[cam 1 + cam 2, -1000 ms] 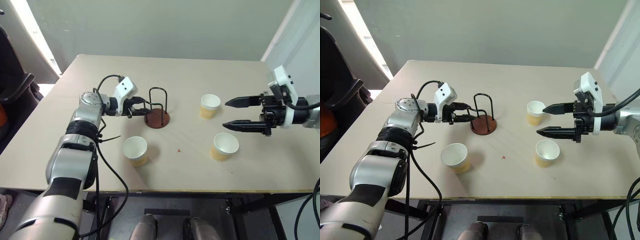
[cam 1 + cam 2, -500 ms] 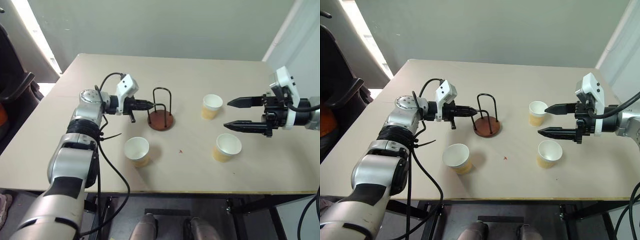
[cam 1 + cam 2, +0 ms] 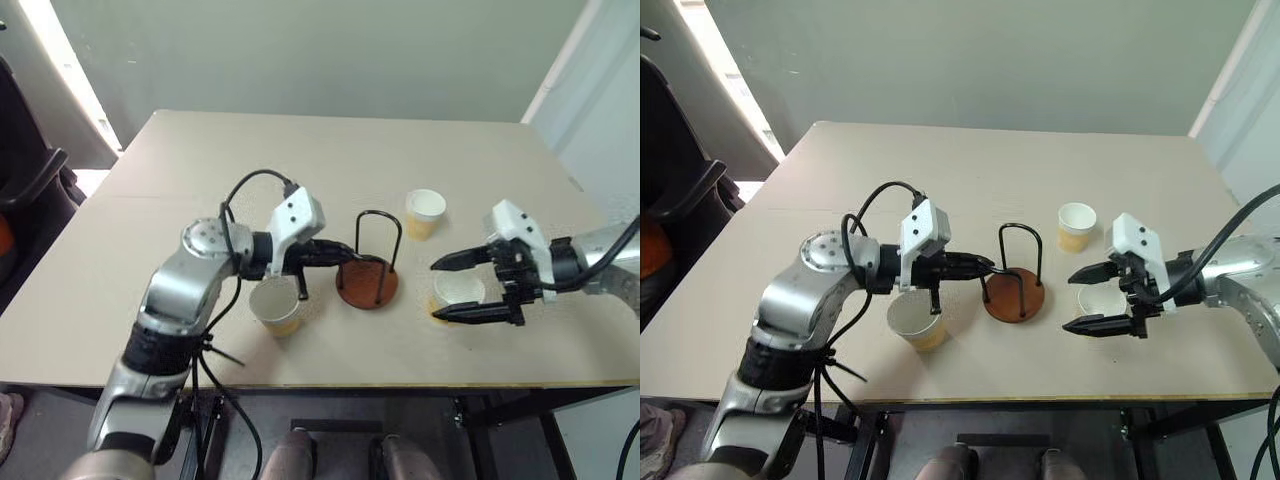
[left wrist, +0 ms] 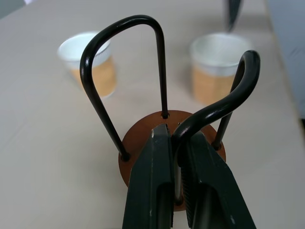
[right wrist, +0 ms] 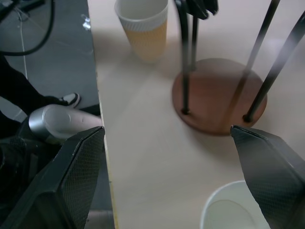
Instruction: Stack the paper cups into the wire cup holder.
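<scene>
One holder [image 3: 368, 283] loop is clamped by L claw [image 4: 175, 143], prob. for repositioning; R claw [image 3: 447, 290], spread, is poised above a cup [image 3: 456, 294].

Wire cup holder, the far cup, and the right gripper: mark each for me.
wire cup holder [image 3: 367, 286]: left eye view, on its reddish-brown base.
far cup [image 3: 424, 214]: left eye view, on its tan side.
right gripper [image 3: 443, 292]: left eye view, midway between its fingertips.

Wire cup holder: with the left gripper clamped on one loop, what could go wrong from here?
The left gripper pinches a single thin loop of the wire cup holder, so the holder may tip or twist.
The near-left cup stands right below that arm and could be knocked.
The open right gripper hovers above another cup; a skewed descent could crush it.
</scene>
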### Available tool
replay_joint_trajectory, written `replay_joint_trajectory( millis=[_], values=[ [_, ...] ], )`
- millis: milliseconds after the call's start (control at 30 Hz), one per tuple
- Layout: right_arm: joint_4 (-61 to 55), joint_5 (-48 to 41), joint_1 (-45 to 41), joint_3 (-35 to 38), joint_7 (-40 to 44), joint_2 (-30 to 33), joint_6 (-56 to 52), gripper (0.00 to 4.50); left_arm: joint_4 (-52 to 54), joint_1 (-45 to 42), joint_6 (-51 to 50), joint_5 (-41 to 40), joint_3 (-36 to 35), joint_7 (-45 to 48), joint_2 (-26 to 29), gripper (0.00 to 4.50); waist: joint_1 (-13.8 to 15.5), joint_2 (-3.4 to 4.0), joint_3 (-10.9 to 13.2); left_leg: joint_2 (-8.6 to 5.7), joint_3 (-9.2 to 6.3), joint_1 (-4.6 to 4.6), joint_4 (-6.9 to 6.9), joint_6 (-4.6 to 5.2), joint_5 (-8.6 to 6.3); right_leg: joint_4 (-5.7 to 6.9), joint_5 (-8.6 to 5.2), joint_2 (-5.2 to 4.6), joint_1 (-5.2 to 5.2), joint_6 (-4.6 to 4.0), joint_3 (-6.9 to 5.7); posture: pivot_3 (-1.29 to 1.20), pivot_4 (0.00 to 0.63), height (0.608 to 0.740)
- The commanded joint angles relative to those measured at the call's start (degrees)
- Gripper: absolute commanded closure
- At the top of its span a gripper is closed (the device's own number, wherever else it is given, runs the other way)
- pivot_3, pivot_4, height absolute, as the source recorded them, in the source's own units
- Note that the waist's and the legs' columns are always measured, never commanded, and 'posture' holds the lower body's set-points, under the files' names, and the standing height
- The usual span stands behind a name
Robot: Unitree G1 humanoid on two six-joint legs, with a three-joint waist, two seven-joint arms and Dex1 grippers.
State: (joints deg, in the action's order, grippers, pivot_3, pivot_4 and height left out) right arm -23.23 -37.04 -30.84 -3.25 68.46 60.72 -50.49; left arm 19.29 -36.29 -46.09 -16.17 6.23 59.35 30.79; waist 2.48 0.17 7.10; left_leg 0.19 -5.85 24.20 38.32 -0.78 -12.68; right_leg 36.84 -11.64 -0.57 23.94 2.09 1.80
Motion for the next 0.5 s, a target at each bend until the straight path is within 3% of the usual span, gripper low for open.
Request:
replay_joint_trajectory(
  millis=[33,300,500],
  values=[
    [-1.0,1.8,-0.2,-1.7,-1.3,-0.7,0.6,0.10,7.6,2.0,-4.7,-2.4,-1.0,-2.8,2.7,4.49,-0.1,-0.01,0.0,0.01,0.00,-0.15,-0.09,0.50,-0.31,-0.02,-0.04,-0.05,-0.09,-0.05,0.00,0.00,0.150,0.740],
    [1.7,5.1,-1.0,-3.2,-0.7,-0.1,2.4,0.10,12.7,5.3,-9.2,-4.3,0.2,-9.3,5.0,4.49,-0.2,0.00,0.0,0.03,0.00,-0.28,-0.14,0.42,-0.21,0.04,-0.08,-0.16,-0.09,-0.83,-0.01,0.00,0.150,0.740],
    [2.1,6.4,-0.7,-3.0,-1.1,-0.3,2.5,0.10,13.2,6.3,-12.8,-6.1,1.5,-15.8,0.6,4.49,-0.2,0.00,0.0,-0.03,0.01,-0.27,-0.15,0.42,-0.21,0.01,-0.06,-0.26,-0.09,-0.81,-0.02,0.00,0.150,0.740]
  ],
)
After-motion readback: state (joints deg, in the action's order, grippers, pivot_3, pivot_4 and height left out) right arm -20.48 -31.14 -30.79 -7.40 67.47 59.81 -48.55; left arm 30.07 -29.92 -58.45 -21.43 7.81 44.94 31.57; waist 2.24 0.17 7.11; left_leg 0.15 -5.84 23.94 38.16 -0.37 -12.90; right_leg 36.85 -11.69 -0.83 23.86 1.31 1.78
